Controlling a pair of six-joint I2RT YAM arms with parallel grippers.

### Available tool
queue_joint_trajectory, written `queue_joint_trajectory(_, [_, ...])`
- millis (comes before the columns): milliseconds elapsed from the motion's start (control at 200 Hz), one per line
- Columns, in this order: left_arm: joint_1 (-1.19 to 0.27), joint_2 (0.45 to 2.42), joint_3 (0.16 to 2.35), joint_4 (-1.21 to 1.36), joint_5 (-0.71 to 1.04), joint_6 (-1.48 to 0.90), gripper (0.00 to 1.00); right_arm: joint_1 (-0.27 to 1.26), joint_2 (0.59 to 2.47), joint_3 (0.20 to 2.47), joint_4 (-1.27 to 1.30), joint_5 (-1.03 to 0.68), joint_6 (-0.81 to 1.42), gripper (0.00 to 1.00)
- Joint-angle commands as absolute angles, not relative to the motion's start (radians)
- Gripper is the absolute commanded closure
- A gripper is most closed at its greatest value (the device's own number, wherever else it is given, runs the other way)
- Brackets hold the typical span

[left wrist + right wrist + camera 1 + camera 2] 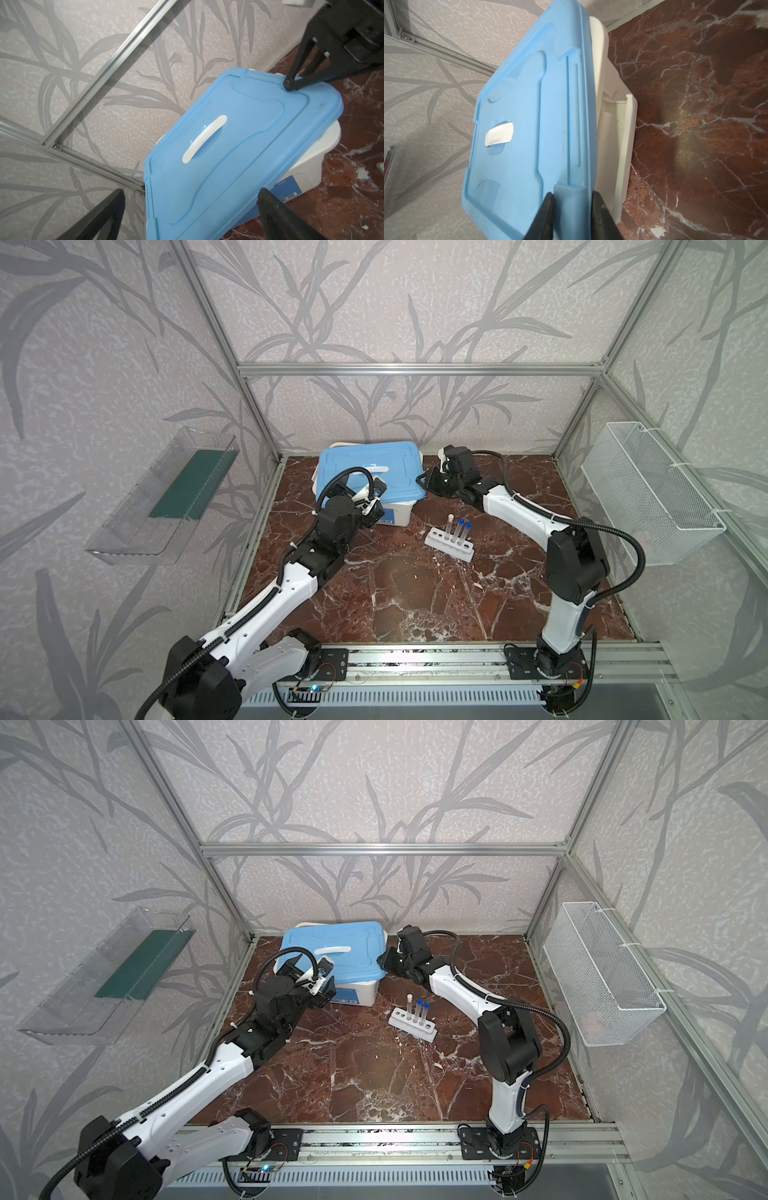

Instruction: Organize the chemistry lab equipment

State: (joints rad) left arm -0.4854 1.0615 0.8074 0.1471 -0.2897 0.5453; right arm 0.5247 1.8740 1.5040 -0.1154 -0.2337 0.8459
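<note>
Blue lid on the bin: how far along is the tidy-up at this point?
Done: three capped tubes stand in the white rack; the other lab items are not in view. In hand: the right tool pinches an edge tab of the blue lid, which lies askew on the white bin; the left tool is open beside it, empty. Left: seating the lid.
</note>
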Motion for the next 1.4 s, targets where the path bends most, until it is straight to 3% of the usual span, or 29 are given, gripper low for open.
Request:
queue_joint_trajectory(0, [-0.444,1.033,0.859,0.127,-0.314,0.270,0.01,0.529,1.821,1.470,-0.079,-0.197,0.885,0.86])
queue_joint_trajectory(170, [-0.336,1.017,0.885,0.083,-0.349,0.022,0.00,0.531,1.793,1.436,-0.069,-0.149,0.915,0.86])
queue_joint_trajectory(375, [-0.267,1.034,0.913,0.032,-0.376,-0.089,0.01,0.549,1.744,1.380,-0.046,-0.069,0.970,0.87])
queue_joint_trajectory(1395, [-0.226,1.042,0.908,0.007,-0.291,-0.141,0.01,0.649,1.840,1.518,-0.110,0.072,1.023,0.88])
